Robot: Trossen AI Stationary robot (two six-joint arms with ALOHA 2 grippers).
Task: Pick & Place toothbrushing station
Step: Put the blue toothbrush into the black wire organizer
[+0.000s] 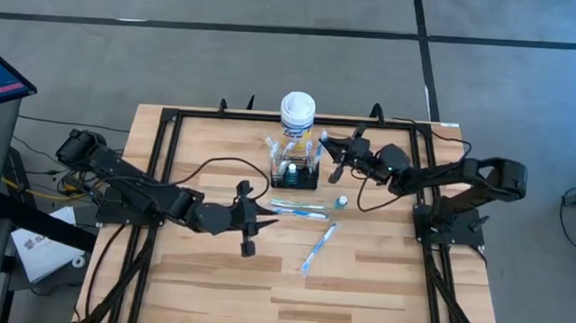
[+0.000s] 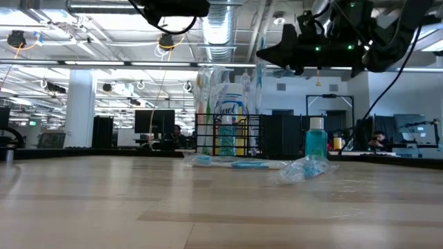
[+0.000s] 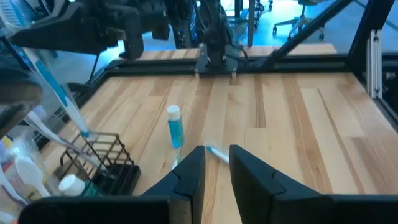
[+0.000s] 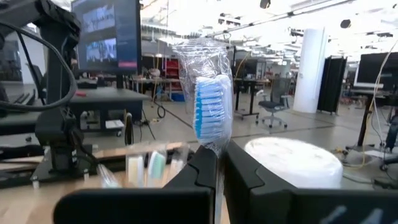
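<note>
The toothbrushing station (image 1: 297,169) — a low black wire-mesh caddy — stands on the wooden table (image 1: 381,277) toward twelve o'clock from the table's centre, just in front of a yellow canister (image 1: 297,115) with a white lid. Several wrapped brushes stand upright in the caddy, as the low view confirms.

The right gripper (image 1: 328,141) hangs over the caddy's three o'clock edge, its arm reaching in from the three o'clock side. Its fingers are pressed together on a wrapped toothbrush (image 4: 209,107); the right wrist view shows the blue-and-white bristle head rising upright between the finger tips, in clear plastic wrap. Whether the lower end of that brush touches the caddy cannot be told.

The left gripper (image 1: 247,219) sits near the table's centre, at about seven o'clock from the caddy, above the board. Its fingers (image 3: 189,177) stand slightly apart — a narrow gap shows between them in the left wrist view — and nothing is held.

Two wrapped toothbrushes (image 1: 298,210) lie flat just beside the left gripper, toward six o'clock from the caddy. A third wrapped toothbrush (image 1: 317,247) lies tilted farther toward six o'clock. A small blue bottle (image 2: 315,141) stands upright at about four o'clock from the caddy, well clear of it.
</note>
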